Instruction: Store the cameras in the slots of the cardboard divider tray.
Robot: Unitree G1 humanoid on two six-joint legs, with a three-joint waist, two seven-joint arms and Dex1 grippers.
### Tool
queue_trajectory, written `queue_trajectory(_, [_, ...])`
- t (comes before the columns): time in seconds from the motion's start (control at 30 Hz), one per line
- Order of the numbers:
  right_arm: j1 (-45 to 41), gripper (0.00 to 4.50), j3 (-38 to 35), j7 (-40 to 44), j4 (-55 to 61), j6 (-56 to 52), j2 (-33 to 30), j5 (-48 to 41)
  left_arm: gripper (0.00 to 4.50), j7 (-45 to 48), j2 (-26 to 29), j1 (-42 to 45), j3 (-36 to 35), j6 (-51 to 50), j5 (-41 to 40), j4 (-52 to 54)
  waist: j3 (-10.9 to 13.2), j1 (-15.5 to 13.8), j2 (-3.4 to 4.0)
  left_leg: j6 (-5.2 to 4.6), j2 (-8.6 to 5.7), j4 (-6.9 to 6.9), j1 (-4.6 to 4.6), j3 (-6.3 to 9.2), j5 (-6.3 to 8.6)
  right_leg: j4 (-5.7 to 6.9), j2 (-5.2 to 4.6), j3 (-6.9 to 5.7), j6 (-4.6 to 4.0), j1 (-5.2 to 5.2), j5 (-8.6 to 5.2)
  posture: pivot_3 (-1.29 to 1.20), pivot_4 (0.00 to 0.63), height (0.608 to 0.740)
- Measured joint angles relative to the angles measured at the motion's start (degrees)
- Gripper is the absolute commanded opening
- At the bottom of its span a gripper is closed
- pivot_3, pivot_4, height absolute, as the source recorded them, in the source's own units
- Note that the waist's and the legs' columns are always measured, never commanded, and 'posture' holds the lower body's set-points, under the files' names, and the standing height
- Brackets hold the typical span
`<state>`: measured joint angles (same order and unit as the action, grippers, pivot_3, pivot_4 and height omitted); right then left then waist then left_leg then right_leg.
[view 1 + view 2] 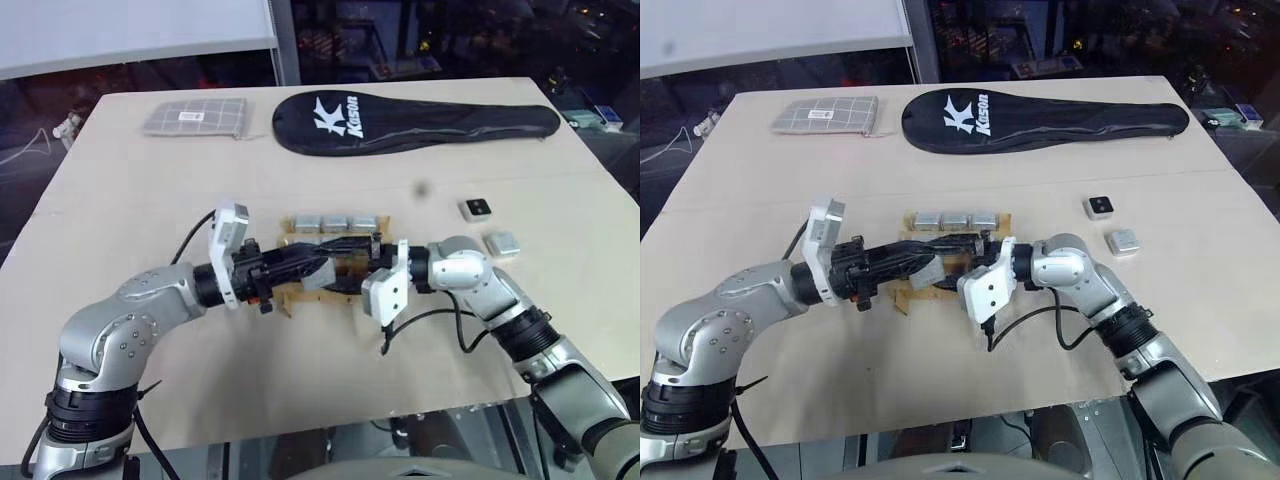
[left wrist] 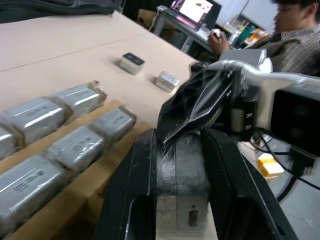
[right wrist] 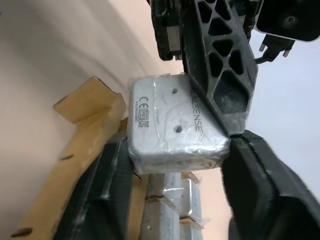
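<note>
**Camera passed over the tray, my left fingers clamped on it**

The silver-grey camera [image 3: 175,122] sits between my two grippers at the centre of the head view, just above the cardboard divider tray [image 1: 290,298]. My left gripper [image 1: 318,272] is closed on it: in my left wrist view the box is squeezed between the two black fingers [image 2: 127,195]. My right gripper [image 1: 362,262] reaches in from the right with its jaws spread to either side of the same camera; in the right wrist view one finger stands clear of the box, while the other seems to lie along its edge.

The tray lies at mid-frame under both grippers. Three stored cameras [image 1: 334,222] fill its far row, side by side, and my left wrist view shows a second row filled just in front of them.

Right of centre on the table [image 1: 120,200], two loose cameras wait: one with a black square on its white face [image 1: 476,208], and a plain grey one [image 1: 502,243] just below and right of it.

Along the top of the frame lie a long black racket cover [image 1: 415,122] and, to its left, a grey checked pouch [image 1: 195,116]. A person [image 2: 295,30] sits at a desk beyond the table.
</note>
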<state>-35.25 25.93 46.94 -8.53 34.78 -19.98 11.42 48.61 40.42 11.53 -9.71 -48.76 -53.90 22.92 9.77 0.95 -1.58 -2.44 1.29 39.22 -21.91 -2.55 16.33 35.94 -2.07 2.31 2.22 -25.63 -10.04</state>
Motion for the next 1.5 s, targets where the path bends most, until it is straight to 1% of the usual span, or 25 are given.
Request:
queue_trajectory(0.03, [0.0,4.45,-0.1,-0.3,0.0,-0.1,0.0,0.0,0.75,0.0,0.0,0.0,0.4,-0.2,0.0,0.0,0.0,0.0,-0.01,0.00,0.00,0.00,0.00,0.00,0.00,0.00,0.00,-0.01,0.00,0.00,0.00,0.00,0.150,0.740])
queue_trajectory(0.33, [0.0,4.45,-0.1,-3.4,-0.6,1.7,-0.2,1.1,0.75,0.2,-0.1,1.2,0.7,0.1,0.1,0.0,0.0,0.0,0.00,0.00,0.00,0.00,0.00,-0.02,0.00,-0.01,0.00,-0.01,0.00,0.00,0.00,0.00,0.150,0.740])
queue_trajectory(0.47, [0.6,4.45,-1.5,-4.2,-0.5,1.7,-1.1,0.4,0.75,1.5,-0.3,1.6,1.5,4.6,3.8,-0.6,0.0,-0.1,-0.01,0.00,-0.02,0.00,-0.01,-0.09,0.00,-0.01,0.00,-0.02,-0.01,0.00,0.00,0.00,0.150,0.740])
queue_trajectory(0.53, [3.4,4.45,-3.3,-4.1,1.6,0.8,-3.1,-2.6,0.75,3.0,-0.3,1.8,1.7,8.3,6.7,-1.7,0.0,-0.4,-0.01,0.00,-0.03,0.00,-0.06,-0.09,0.00,-0.05,-0.01,-0.07,-0.01,0.01,-0.01,0.00,0.150,0.740])
queue_trajectory(0.57, [5.2,4.45,-4.3,-3.7,2.7,-0.1,-4.2,-4.6,0.75,3.6,-0.5,1.9,1.8,10.4,8.3,-2.4,0.0,-0.4,-0.01,0.00,-0.03,-0.01,-0.08,-0.09,0.00,-0.08,-0.03,-0.06,-0.01,0.00,-0.01,0.00,0.150,0.740])
queue_trajectory(0.63, [10.5,4.45,-6.7,-1.6,7.0,-4.2,-7.8,-11.4,0.75,4.3,-1.6,2.7,1.8,15.6,11.8,-4.4,0.0,-0.6,-0.03,-0.01,-0.04,0.00,-0.10,-0.11,0.01,-0.11,-0.07,-0.06,-0.01,0.00,-0.01,0.00,0.150,0.740])
queue_trajectory(0.73, [17.9,4.45,-10.9,2.7,15.4,-16.0,-14.1,-25.5,0.75,6.7,-2.1,3.9,2.6,23.3,16.8,-7.3,0.0,-0.5,-0.03,-0.04,-0.04,0.00,-0.08,-0.16,0.02,-0.13,-0.09,-0.02,0.00,0.03,-0.01,0.00,0.150,0.740])
queue_trajectory(0.83, [28.5,4.45,-18.8,8.0,25.1,-35.4,-26.1,-46.5,0.75,11.7,-2.6,4.1,4.1,30.2,20.4,-11.1,0.0,-0.6,-0.07,-0.08,-0.03,0.00,-0.05,-0.16,0.05,-0.13,-0.07,-0.04,0.01,0.07,-0.02,0.00,0.150,0.740])
queue_trajectory(0.9, [32.0,4.45,-22.6,10.2,27.3,-41.3,-29.7,-52.8,0.75,13.5,-3.3,4.4,4.7,32.2,20.9,-12.9,0.1,-0.4,-0.09,-0.09,-0.02,0.00,-0.01,-0.18,0.05,-0.11,-0.05,-0.02,0.03,0.08,-0.02,0.00,0.150,0.740])
queue_trajectory(0.93, [35.2,4.45,-25.3,13.0,28.7,-44.5,-32.5,-56.6,0.75,15.3,-3.8,4.9,5.5,33.8,21.3,-14.2,0.1,-0.3,-0.09,-0.09,-0.01,0.00,0.02,-0.17,0.05,-0.10,-0.02,-0.02,0.06,0.10,-0.04,0.00,0.150,0.740])
queue_trajectory(1.0, [39.6,4.45,-29.8,17.7,29.0,-48.3,-35.6,-60.7,0.75,18.1,-4.0,6.4,6.3,36.0,22.2,-17.1,0.1,-0.3,-0.11,-0.09,0.00,0.01,0.04,-0.15,0.05,-0.10,0.05,-0.03,0.23,0.13,-0.14,0.00,0.150,0.740])
queue_trajectory(1.07, [41.5,4.45,-33.7,21.2,27.5,-49.7,-36.3,-62.2,0.75,20.2,-4.0,7.8,6.7,37.9,22.9,-19.7,0.1,-0.2,-0.11,-0.09,0.02,0.02,0.08,-0.18,0.05,-0.09,0.07,0.00,0.26,0.16,-0.15,0.00,0.150,0.740])
queue_trajectory(1.2, [43.0,4.45,-40.9,29.7,21.4,-49.5,-36.6,-62.5,0.75,24.6,-4.1,10.4,7.9,40.9,24.0,-25.3,0.1,-0.3,-0.11,-0.10,0.00,0.05,0.05,-0.16,0.05,-0.10,0.07,0.00,0.28,0.17,-0.15,0.00,0.150,0.740])
queue_trajectory(1.33, [44.2,4.45,-45.1,34.6,18.2,-49.4,-36.2,-62.1,0.75,28.1,-3.7,11.7,8.0,42.6,24.9,-29.3,0.1,-0.3,-0.12,-0.13,0.00,0.04,-0.01,-0.13,0.07,-0.12,0.07,-0.01,0.34,0.14,-0.10,0.00,0.150,0.740])
queue_trajectory(1.5, [44.6,4.45,-47.1,37.6,16.4,-48.8,-35.0,-60.6,0.75,31.0,-3.4,12.9,8.0,43.4,25.2,-31.1,0.1,-0.3,-0.12,-0.13,0.00,0.06,0.02,-0.14,0.07,-0.12,0.06,0.00,0.36,0.16,-0.10,0.00,0.150,0.740])
